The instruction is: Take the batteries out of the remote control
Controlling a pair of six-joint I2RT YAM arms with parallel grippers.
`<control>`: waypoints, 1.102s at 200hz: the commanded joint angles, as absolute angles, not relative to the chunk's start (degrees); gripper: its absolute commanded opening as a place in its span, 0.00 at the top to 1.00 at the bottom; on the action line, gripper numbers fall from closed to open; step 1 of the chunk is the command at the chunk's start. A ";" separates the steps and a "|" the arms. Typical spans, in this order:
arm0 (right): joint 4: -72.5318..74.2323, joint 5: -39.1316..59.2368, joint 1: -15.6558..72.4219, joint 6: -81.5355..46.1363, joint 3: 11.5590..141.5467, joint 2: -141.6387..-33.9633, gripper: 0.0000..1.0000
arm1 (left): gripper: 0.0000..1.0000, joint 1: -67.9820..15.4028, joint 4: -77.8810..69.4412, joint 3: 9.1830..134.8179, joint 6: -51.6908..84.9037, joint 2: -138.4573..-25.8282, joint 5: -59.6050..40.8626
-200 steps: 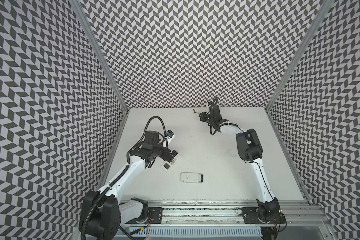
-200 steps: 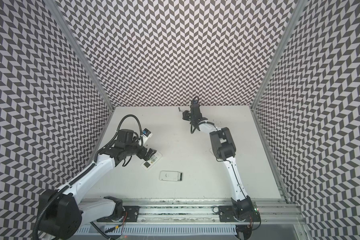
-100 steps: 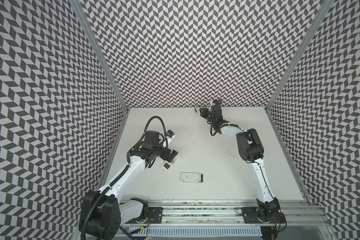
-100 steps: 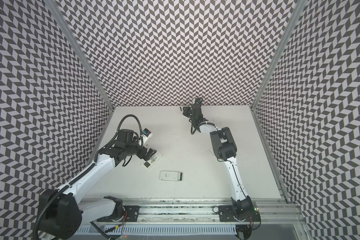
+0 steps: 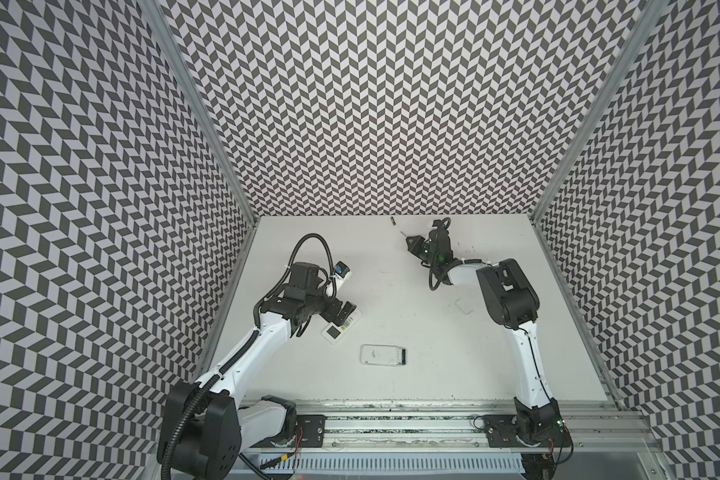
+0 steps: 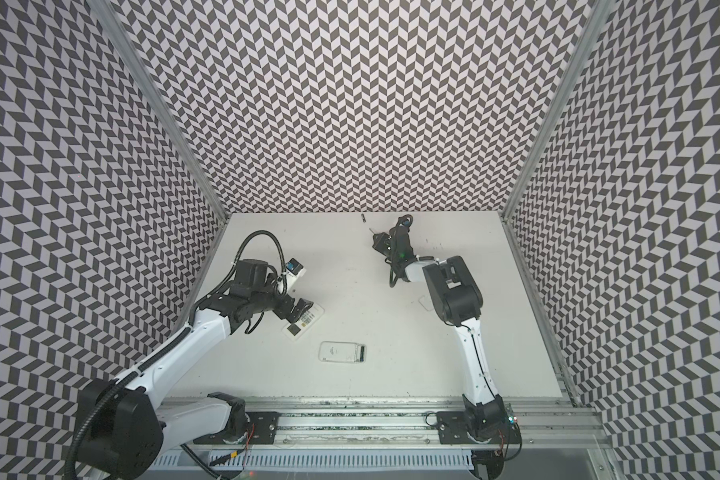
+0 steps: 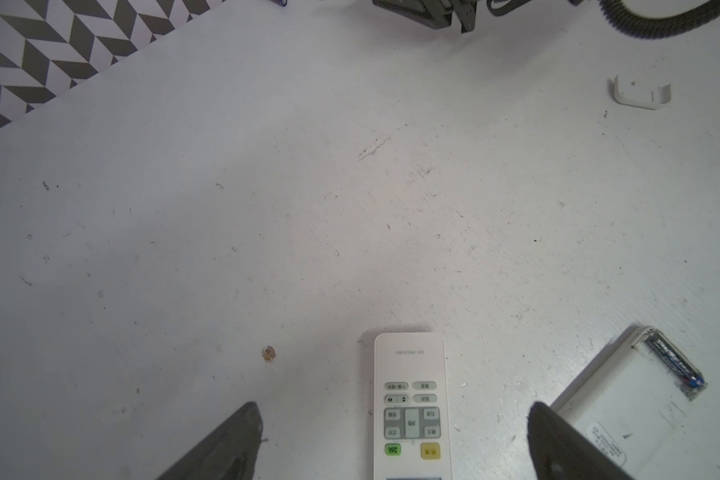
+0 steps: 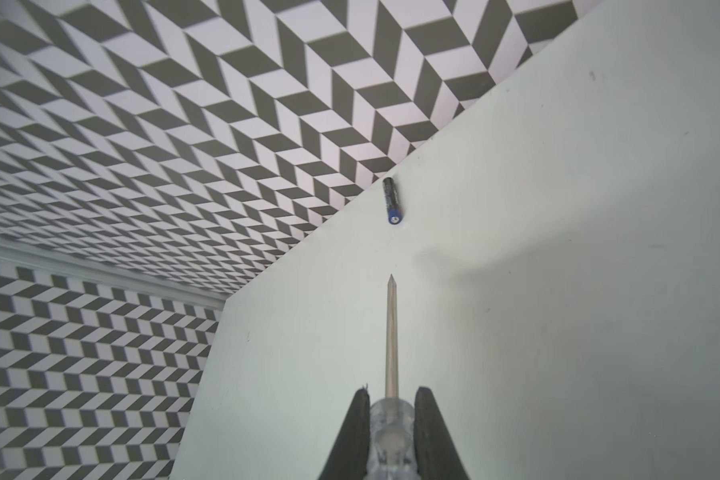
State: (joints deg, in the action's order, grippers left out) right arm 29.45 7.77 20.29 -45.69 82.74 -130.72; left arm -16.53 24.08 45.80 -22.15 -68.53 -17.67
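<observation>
**Desk:** Where are the batteries, seen from your end?

**Operator:** I have a loose battery lying flat straight ahead of my right gripper. It is past the tip of the screwdriver, with a gap between them. Its far end is close to the foot of the patterned wall. It is a slim dark cylinder with a blue band and a silver terminal at the end facing me.

**Desk:** And that gripper?

**Operator:** Clamped on the screwdriver's clear handle, with the shaft pointing forward from between the fingers.

**Desk:** Any more?

**Operator:** A second battery sits in the uncovered bay at the end of the open-backed remote. That remote lies face down just outside one finger of my left gripper. The battery looks the same: thin, blue-black, brighter blue at one end. I cannot tell whether another lies beside it.

**Desk:** Left gripper?

**Operator:** The jaws are spread wide and I am holding nothing. The buttoned remote lies face up between the fingers and touches neither, as far as I can see. The white battery cover lies well ahead of that gripper, on the same side as the open-backed remote.
</observation>
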 commanded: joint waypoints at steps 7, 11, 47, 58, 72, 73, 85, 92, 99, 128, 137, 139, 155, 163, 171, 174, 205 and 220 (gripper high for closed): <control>36.35 8.09 19.26 -41.00 74.24 -116.87 1.00 | 0.00 -19.23 25.29 45.52 -33.13 -67.45 -20.44; 35.88 8.17 19.25 -40.82 72.73 -115.22 1.00 | 0.00 -19.52 25.63 45.49 -34.67 -67.55 -21.22; 25.17 9.69 19.07 -37.90 61.90 -101.76 1.00 | 0.00 -23.64 29.36 45.54 -44.90 -69.75 -24.73; 23.47 9.80 19.14 -36.94 58.19 -97.22 1.00 | 0.00 -25.14 30.55 45.33 -48.37 -70.34 -25.24; 21.69 9.92 19.10 -36.17 53.88 -91.57 1.00 | 0.00 -25.73 28.07 45.41 -48.38 -71.17 -24.63; 21.44 9.88 19.13 -36.06 53.66 -91.31 1.00 | 0.00 -25.70 27.88 45.38 -48.27 -71.22 -24.62; 19.01 9.39 19.09 -34.81 51.07 -87.05 1.00 | 0.00 -25.74 25.07 46.63 -46.41 -72.55 -23.95; 17.74 8.92 19.09 -33.87 49.73 -84.72 1.00 | 0.00 -25.74 23.58 47.85 -44.81 -73.60 -23.44; 16.29 8.41 19.07 -33.03 48.65 -82.72 1.00 | 0.00 -25.74 22.27 49.75 -43.32 -74.63 -23.19; 10.84 7.87 19.02 -29.98 45.27 -75.12 1.00 | 0.00 -25.68 23.03 57.24 -40.84 -78.99 -24.82; 8.14 8.79 19.08 -28.97 44.87 -73.13 1.00 | 0.00 -25.84 25.72 58.77 -42.40 -80.04 -26.95; 7.53 9.10 19.08 -28.67 44.81 -72.77 1.00 | 0.00 -25.93 26.27 58.92 -42.83 -80.24 -27.30; 1.31 10.83 19.07 -26.84 44.72 -69.82 1.00 | 0.00 -27.08 30.56 58.49 -47.36 -81.45 -28.66; -1.31 11.72 19.08 -26.69 44.26 -68.33 1.00 | 0.00 -28.32 31.85 57.32 -49.28 -81.75 -27.55; -3.66 12.91 19.07 -26.88 43.54 -66.77 1.00 | 0.00 -29.88 32.71 55.86 -50.77 -81.99 -25.90; -4.59 13.38 19.07 -26.97 43.32 -66.25 1.00 | 0.00 -30.49 32.84 55.41 -51.06 -81.96 -25.25; -12.46 17.05 19.16 -27.46 40.84 -60.63 1.00 | 0.00 -34.36 32.26 48.32 -54.41 -79.44 -23.34; -15.22 18.39 19.16 -26.94 39.53 -58.05 1.00 | 0.00 -35.51 33.06 45.78 -57.39 -78.28 -24.07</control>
State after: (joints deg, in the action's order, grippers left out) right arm -8.64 14.81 19.09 -28.34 41.23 -62.00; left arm -34.22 29.65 49.19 -50.83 -80.79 -23.77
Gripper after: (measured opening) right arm 0.170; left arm 0.995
